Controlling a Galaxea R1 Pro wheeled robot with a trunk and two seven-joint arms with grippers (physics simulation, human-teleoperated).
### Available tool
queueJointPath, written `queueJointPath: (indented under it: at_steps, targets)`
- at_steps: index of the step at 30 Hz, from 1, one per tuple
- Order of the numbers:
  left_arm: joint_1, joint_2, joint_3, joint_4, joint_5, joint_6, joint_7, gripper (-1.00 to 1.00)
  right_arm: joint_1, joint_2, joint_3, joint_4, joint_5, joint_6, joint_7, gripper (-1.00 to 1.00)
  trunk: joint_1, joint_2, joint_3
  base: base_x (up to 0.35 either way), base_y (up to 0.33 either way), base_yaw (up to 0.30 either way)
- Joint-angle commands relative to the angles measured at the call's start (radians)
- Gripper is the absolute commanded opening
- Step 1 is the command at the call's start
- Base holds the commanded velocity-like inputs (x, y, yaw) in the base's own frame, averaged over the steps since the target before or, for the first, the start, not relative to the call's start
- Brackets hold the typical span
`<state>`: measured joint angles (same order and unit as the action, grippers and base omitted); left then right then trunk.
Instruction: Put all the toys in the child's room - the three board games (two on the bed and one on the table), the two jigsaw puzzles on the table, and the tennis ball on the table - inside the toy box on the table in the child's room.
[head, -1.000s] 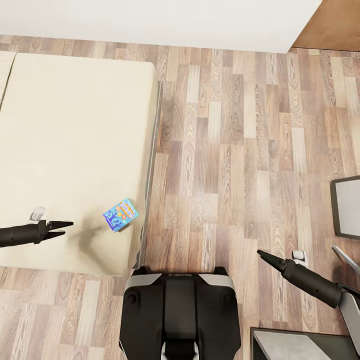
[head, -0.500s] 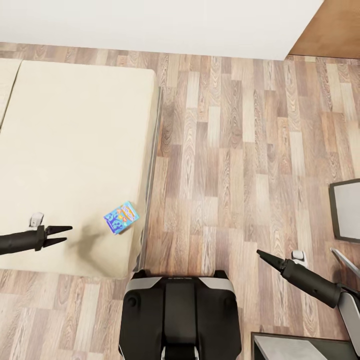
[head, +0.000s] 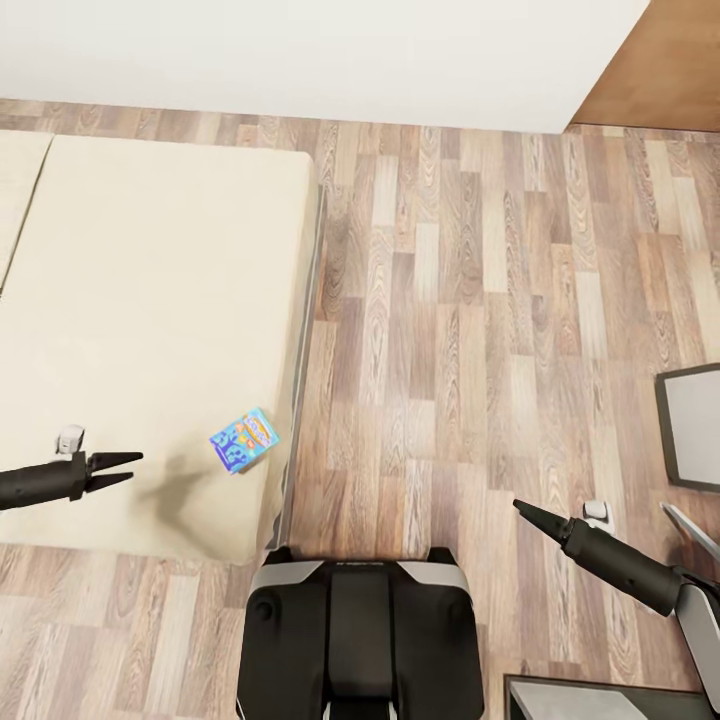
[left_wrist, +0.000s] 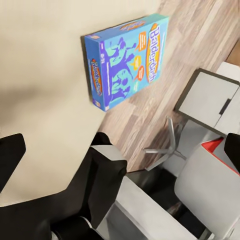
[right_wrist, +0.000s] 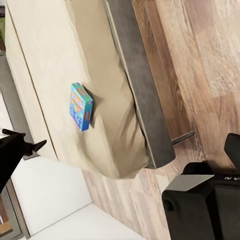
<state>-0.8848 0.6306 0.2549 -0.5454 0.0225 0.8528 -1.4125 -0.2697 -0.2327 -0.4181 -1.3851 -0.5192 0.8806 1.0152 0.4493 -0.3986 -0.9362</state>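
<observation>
A: Where is the toy we want?

B: The thin light blue cartoon game box (head: 245, 439) lies flat on the big beige bed (head: 140, 300), in the lower left part of the head picture. It sits very near the bed's right edge, just beside the brown wooden plank floor (head: 480, 320).

A: And the left tool?

B: The black left tool (head: 118, 470) hangs over the bed at the far left of the head picture, apart from the box. Its two thin fingers are a little way apart, and it holds nothing.

A: And the right one?

B: The black right tool (head: 522, 508) is over the floor in the lower right. It looks like one sharp point, but I think its fingers are apart, with nothing between them.

A: What could go wrong?

B: I think a sideways push could do it. The box is so close to the edge that a bump from the left tool might slide it off onto the floor.

A: Anything else?

B: The box is thin and flat. The fingers may slip over its top, or press into the soft bed and miss it.

A: And the robot's body?

B: The dark grey robot base (head: 360, 640) is right at the bed's corner, low in the middle of the picture. If it rolls closer it might knock the bed.
</observation>
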Motion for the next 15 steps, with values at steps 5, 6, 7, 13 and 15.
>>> queueJointPath:
  at_steps: [5,6,7,13,15]
  targets:
    - [0.0,0.001,0.0,0.003,0.001,-0.008,-0.004,1.0,0.0,0.001,0.0,0.0,0.0,0.005,0.002,1.0,0.001,-0.001,0.007,0.0,0.0,0.0]
    - [0.0,0.001,0.001,0.003,0.001,-0.01,-0.004,1.0,0.0,0.001,0.001,0.0,0.0,0.005,0.002,1.0,0.001,-0.001,0.009,0.0,0.0,0.0]
    - [0.0,0.001,0.001,0.003,0.001,-0.011,-0.004,1.0,0.0,0.001,0.001,0.0,0.0,0.005,0.002,1.0,0.001,-0.001,0.01,0.0,0.0,0.0]
    - [0.0,0.0,0.0,0.004,0.0,-0.015,-0.003,1.0,0.0,0.001,0.002,0.0,-0.001,0.004,0.002,1.0,0.001,-0.001,0.02,0.0,0.0,0.0]
    - [0.0,0.0,0.0,0.005,-0.001,-0.017,-0.003,1.0,0.0,0.001,0.002,0.0,-0.001,0.004,0.002,1.0,0.001,-0.001,0.024,0.0,0.0,0.0]
